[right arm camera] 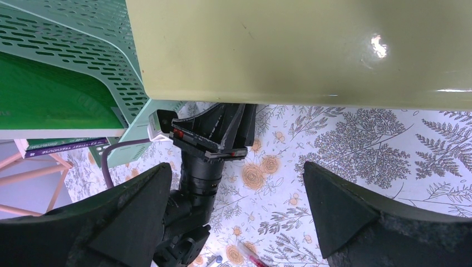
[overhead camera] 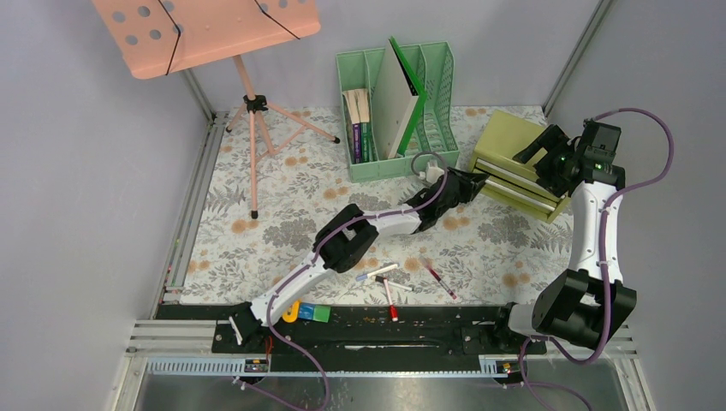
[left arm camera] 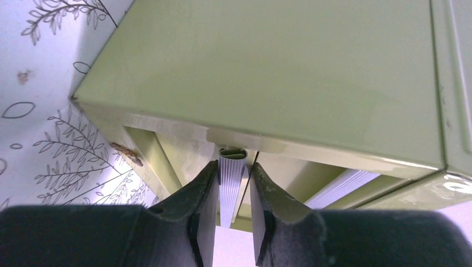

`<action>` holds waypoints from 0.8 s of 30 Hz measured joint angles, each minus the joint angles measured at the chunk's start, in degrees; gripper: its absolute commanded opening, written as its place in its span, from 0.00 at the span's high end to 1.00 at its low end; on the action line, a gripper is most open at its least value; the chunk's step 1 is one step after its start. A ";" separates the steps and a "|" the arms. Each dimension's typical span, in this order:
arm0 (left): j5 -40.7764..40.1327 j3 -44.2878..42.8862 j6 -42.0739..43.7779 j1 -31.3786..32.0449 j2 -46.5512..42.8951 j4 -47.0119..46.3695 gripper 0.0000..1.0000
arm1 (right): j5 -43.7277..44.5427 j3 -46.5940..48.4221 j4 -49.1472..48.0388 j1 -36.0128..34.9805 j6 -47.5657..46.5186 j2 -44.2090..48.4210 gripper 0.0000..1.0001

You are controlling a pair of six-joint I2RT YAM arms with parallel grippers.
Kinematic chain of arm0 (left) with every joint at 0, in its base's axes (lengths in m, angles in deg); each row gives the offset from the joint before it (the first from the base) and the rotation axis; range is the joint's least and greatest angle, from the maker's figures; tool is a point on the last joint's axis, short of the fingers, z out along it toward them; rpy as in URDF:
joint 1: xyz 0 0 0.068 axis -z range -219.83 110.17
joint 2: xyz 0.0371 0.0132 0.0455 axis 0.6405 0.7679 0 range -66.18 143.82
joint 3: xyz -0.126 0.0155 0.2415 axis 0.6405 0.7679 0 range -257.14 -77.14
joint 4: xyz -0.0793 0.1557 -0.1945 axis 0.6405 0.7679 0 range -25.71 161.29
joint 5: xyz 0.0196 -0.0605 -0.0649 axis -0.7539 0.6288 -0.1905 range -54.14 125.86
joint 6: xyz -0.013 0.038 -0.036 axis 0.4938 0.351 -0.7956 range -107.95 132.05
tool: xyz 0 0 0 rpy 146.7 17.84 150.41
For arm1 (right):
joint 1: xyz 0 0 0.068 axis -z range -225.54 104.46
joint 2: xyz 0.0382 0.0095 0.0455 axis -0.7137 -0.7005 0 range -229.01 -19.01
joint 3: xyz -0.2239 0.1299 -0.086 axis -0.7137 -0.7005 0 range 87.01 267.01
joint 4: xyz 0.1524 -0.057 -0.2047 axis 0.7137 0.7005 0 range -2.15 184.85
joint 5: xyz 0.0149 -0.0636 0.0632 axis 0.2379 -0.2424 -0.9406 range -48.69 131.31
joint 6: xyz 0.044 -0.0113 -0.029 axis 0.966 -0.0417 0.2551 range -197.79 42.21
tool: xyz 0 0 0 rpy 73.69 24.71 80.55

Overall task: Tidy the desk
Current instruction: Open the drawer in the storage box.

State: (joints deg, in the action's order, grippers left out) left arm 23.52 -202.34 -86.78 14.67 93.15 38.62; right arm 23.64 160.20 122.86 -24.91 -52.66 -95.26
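Left wrist view puts your left fingers (left arm camera: 195, 206) either side of the ribbed silver handle (left arm camera: 232, 172) on the olive drawer box (left arm camera: 267, 67). Whether they're actually biting, I cannot tell. Right fingers (right arm camera: 133, 211) are spread wide over that box, holding nothing. Now the surface (overhead camera: 282, 214): it lies under everything, rigid and fixed, so you don't grab it. Its fern-and-flower print looks flat and unlikely to ruck if the box drags. Handle the things on it instead; markers (overhead camera: 441, 280) lie loose near the front. Metal rails (overhead camera: 193, 197) frame it, grey walls (overhead camera: 77, 171) close in, and the file rack (overhead camera: 445, 77) and pink music stand (overhead camera: 205, 30) sit at the back.
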 measured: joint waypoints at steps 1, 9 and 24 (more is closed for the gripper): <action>0.20 0.83 0.04 0.04 -0.28 -0.87 1.00 | 0.00 0.00 0.00 0.00 0.00 0.02 0.04; 2.25 12.13 2.05 0.15 -6.12 -6.27 1.00 | -0.02 -1.53 -0.02 0.00 0.00 0.02 0.05; 5.99 30.05 2.95 0.57 -14.64 -15.50 1.00 | -0.04 -1.81 -0.02 0.00 0.13 0.02 0.04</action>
State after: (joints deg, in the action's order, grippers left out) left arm 29.51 -172.29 -83.83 15.24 78.51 23.13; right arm 23.60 158.38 122.83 -24.91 -52.53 -95.24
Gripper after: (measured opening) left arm 0.239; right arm 0.955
